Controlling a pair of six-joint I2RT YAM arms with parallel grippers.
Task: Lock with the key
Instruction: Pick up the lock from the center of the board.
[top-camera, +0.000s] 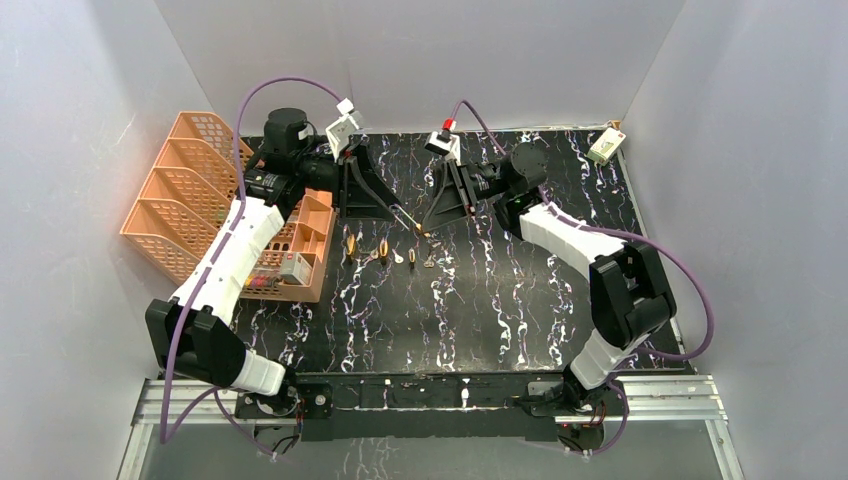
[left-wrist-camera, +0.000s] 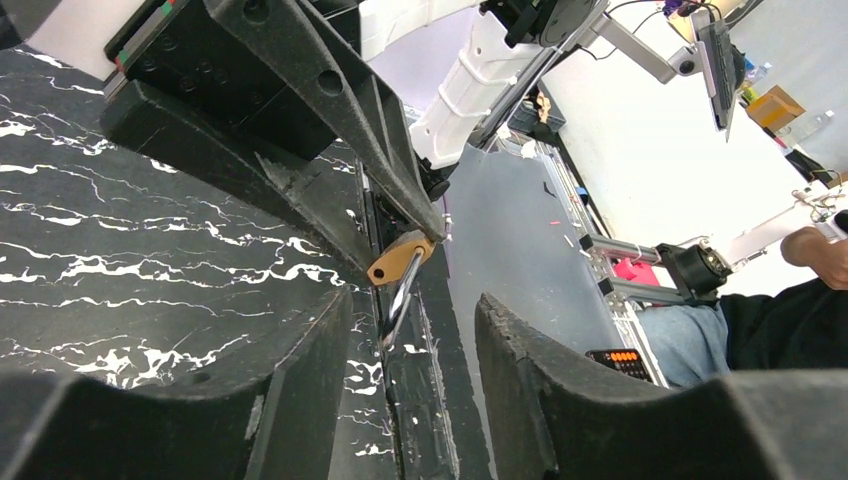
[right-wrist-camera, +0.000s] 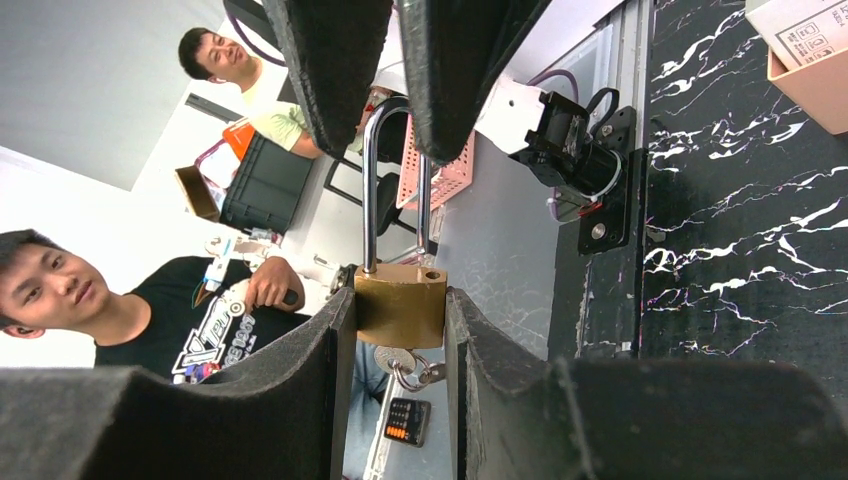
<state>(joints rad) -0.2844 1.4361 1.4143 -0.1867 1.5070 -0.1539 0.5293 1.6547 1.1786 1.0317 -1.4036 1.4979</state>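
Room: black white-veined tabletop (top-camera: 500, 300) lies open toward the near edge and on the right; orange mesh organiser (top-camera: 180, 190) crowds the left edge.
Loose items: row of small brass pieces (top-camera: 383, 248) sits on the table just below the meeting grippers.
Lock: brass padlock (right-wrist-camera: 398, 298) is held above the table at mid-scene, with one shackle leg out of its hole.
Key: silver key (right-wrist-camera: 390, 358) on a ring sits at the body's end opposite the shackle.
Right gripper (right-wrist-camera: 400, 312): clamped on the brass body, pads pressing both sides.
Left gripper (left-wrist-camera: 412, 310): jaws apart, fingers straddling the steel shackle (left-wrist-camera: 398, 300); contact can't be judged.
Arms: both reach forward and bend inward, wrists facing each other.
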